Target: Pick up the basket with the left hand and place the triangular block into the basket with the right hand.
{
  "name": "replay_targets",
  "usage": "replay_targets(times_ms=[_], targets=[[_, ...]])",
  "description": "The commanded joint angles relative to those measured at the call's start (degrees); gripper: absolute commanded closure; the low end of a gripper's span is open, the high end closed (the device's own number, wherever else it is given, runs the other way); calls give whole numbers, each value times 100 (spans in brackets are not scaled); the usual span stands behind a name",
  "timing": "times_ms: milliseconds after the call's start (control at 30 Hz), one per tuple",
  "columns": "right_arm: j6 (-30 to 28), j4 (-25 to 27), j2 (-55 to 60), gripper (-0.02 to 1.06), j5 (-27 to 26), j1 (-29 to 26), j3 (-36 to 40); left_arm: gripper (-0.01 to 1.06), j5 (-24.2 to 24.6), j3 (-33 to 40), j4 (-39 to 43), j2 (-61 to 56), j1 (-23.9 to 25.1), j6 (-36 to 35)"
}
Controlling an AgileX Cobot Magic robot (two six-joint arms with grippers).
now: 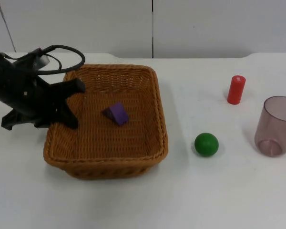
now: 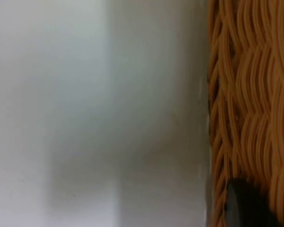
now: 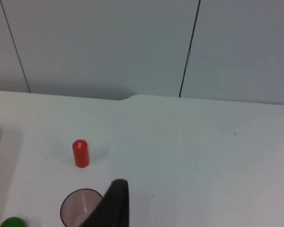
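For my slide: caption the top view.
Left claw at wicker basket's rim, purple triangular block inside; green ball beside.

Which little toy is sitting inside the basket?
The purple triangular block. It lies on the floor of the woven basket, while the green ball and the red cylinder sit outside on the white table.

You are looking at a robot test bench in a lab, not a home or kitchen. A plain white table (image 1: 133, 205) ends at a bare grey partition wall (image 1: 205, 26) made of flat panels with thin seams. Simple test props sit apart on it: a wicker basket (image 1: 105, 162), a green ball (image 1: 206, 144), a red cylinder (image 1: 236, 89) and a tinted plastic cup (image 1: 275, 125).
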Motion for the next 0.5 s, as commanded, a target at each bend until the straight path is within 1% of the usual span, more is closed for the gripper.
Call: replay_targets(times_ms=[0, 133, 267, 467], targets=[[-1, -24, -35, 0, -129, -24, 29, 105, -62, -53, -261, -47, -46, 26], [-1, -24, -35, 0, -129, -24, 29, 105, -118, -53, -277, -33, -46, 107], [-1, -24, -35, 0, -129, -24, 29, 105, -52, -53, -276, -29, -46, 171], [-1, -24, -35, 0, -154, -24, 29, 104, 244, -53, -251, -29, -46, 323]])
